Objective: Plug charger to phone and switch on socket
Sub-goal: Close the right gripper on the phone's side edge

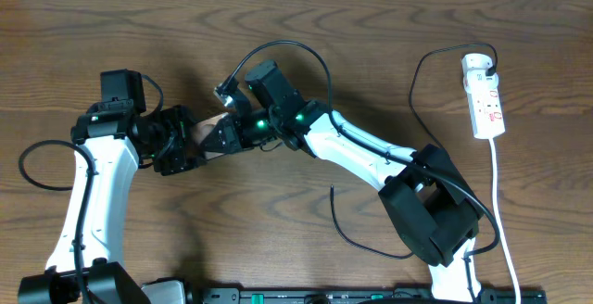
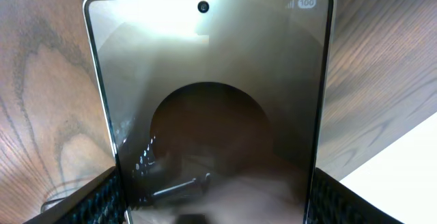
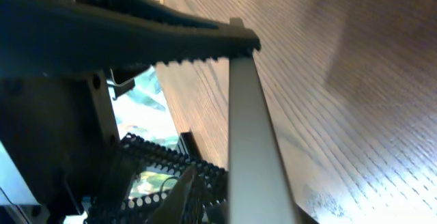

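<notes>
My left gripper (image 1: 196, 139) is shut on the phone (image 1: 214, 125) and holds it above the table. In the left wrist view the phone (image 2: 212, 80) fills the frame, dark glass face up, with a finger pad on each long side. My right gripper (image 1: 232, 135) meets the phone from the right. In the right wrist view the phone's pale edge (image 3: 251, 128) runs down between its jaws, and it is closing on the phone. The charger (image 1: 278, 44), a thin black cable, arcs behind the right arm. Its connector tip (image 1: 222, 89) lies on the table. The socket (image 1: 485, 100) lies at the far right.
The socket's white cord (image 1: 501, 202) runs down the right side toward the front edge. More thin black cable (image 1: 352, 234) loops on the wood in front of the right arm's base. A black cable loop (image 1: 37, 165) lies left of the left arm.
</notes>
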